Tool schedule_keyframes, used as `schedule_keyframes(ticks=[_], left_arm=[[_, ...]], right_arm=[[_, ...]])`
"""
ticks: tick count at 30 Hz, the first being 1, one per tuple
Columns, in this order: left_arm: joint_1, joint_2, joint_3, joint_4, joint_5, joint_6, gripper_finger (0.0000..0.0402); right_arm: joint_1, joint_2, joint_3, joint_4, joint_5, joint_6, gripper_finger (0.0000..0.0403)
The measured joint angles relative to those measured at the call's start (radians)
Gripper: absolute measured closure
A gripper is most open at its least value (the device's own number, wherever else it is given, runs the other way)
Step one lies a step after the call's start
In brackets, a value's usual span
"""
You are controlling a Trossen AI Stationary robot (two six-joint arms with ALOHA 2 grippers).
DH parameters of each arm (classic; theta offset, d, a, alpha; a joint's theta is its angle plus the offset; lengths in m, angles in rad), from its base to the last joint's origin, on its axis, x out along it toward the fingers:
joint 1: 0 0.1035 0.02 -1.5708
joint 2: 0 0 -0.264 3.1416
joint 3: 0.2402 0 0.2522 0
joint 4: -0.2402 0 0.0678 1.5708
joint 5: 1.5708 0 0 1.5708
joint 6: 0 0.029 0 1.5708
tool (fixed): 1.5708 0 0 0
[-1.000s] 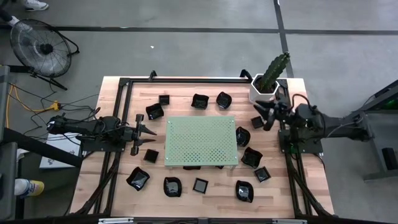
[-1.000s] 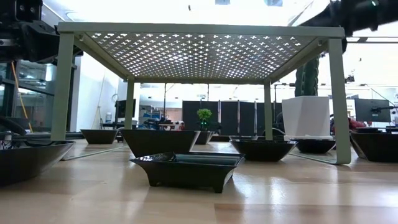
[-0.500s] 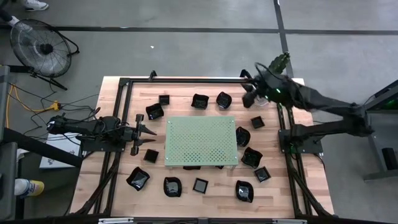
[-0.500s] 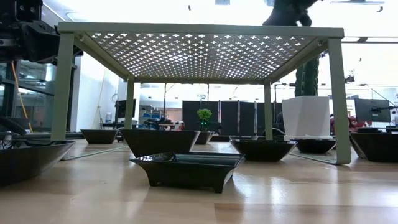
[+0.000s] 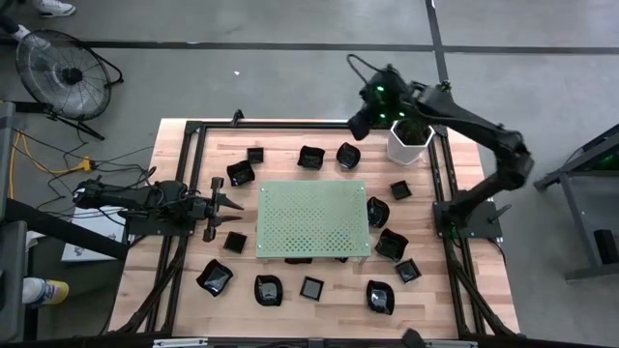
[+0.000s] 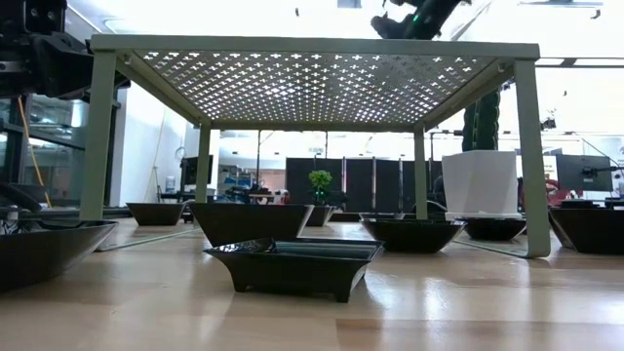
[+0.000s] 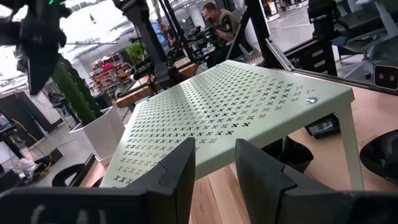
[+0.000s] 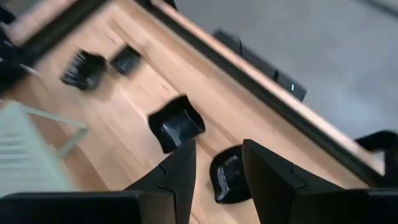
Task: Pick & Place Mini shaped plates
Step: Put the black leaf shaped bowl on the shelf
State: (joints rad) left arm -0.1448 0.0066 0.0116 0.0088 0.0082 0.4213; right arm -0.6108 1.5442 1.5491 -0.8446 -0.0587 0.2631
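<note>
Fifteen or so black plates [image 5: 215, 277] ring the green board [image 5: 311, 217]; right gripper [image 5: 359, 123], fingers apart and empty, hangs upper centre above two, likely choosing one; left gripper [image 5: 228, 204] waits mid-left, fingers apart

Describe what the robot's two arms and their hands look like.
Both arms are dark, slim and jointed. The right arm has green lights glowing near its wrist and a thin black cable looping off it. Each hand, left hand and right hand, ends in two matte black, blocky angular fingers.
</note>
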Motion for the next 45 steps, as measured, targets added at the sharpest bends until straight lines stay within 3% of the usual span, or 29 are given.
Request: schedule_keyframes(ticks=[10, 15, 20, 31, 37, 45], left_arm=[[0.000, 0.000, 0.000, 0.000, 0.000, 0.000, 0.0291], [0.000, 0.000, 0.000, 0.000, 0.000, 0.000, 0.0291], [0.000, 0.000, 0.000, 0.000, 0.000, 0.000, 0.0291], [0.000, 0.000, 0.000, 0.000, 0.000, 0.000, 0.0291], [0.000, 0.000, 0.000, 0.000, 0.000, 0.000, 0.0291], [0.000, 0.000, 0.000, 0.000, 0.000, 0.000, 0.0291]], right_arm=[[-0.085, 0.249, 0.022, -0.082, -0.122, -0.097, 0.0276], [-0.123, 0.306, 0.022, -0.094, -0.108, -0.085, 0.0276], [-0.158, 0.307, 0.023, -0.095, -0.116, -0.097, 0.0276], [-0.160, 0.305, 0.023, -0.131, -0.101, -0.373, 0.0276], [-0.129, 0.308, 0.019, -0.123, -0.011, -0.354, 0.0276], [-0.105, 0.309, -0.031, -0.121, 0.004, -0.258, 0.0271]])
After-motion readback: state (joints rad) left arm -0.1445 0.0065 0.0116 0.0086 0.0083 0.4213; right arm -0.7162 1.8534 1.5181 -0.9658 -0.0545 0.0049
